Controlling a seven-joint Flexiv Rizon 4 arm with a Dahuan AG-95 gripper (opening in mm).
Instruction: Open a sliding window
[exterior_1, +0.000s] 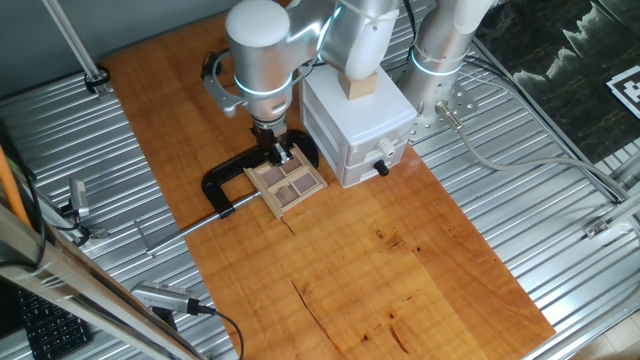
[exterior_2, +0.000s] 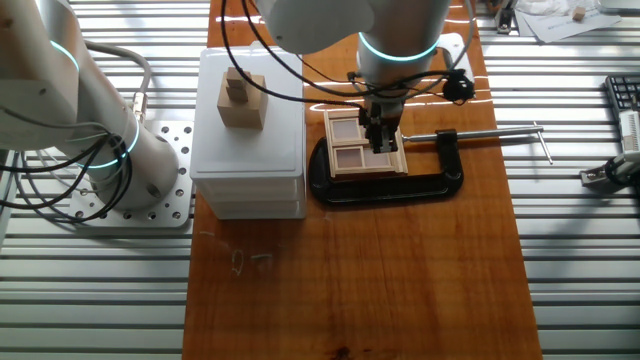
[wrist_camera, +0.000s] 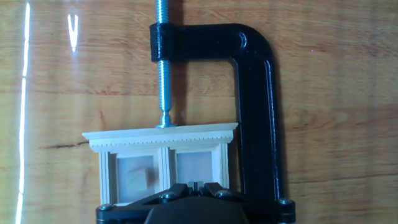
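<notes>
The sliding window (exterior_1: 288, 181) lies flat on the wooden counter (exterior_1: 400, 270), just beside the white box (exterior_1: 362, 128) and inside the mouth of a black clamp (exterior_1: 228, 180).

One fixed view shows the window from the front, a pale wood frame with four brown panes, and the claw (exterior_1: 279, 153) standing straight down on its rear edge. It also shows the black knob (exterior_1: 381, 167) on the box's drawer front and a small wooden block (exterior_1: 359, 84) on the box's lid.

The other fixed view looks from the opposite side. Here the claw (exterior_2: 381, 140) sits over the window's (exterior_2: 356, 146) right half, and the clamp's (exterior_2: 390, 185) long screw with its crossbar handle (exterior_2: 541, 142) runs off to the right across the counter (exterior_2: 400, 280). The wooden block (exterior_2: 241, 101) and box (exterior_2: 250, 140) lie to the left.

The hand view alone gives the detail: the window's (wrist_camera: 163, 154) notched pale top rail, two upper panes below it, and a small pale square behind the left pane. The clamp's (wrist_camera: 255, 106) silver screw tip (wrist_camera: 165, 121) presses on the top rail. The claw (wrist_camera: 196, 185) appears at the bottom edge with its fingertips almost together at the right pane's lower edge; whether they pinch anything I cannot tell.
</notes>
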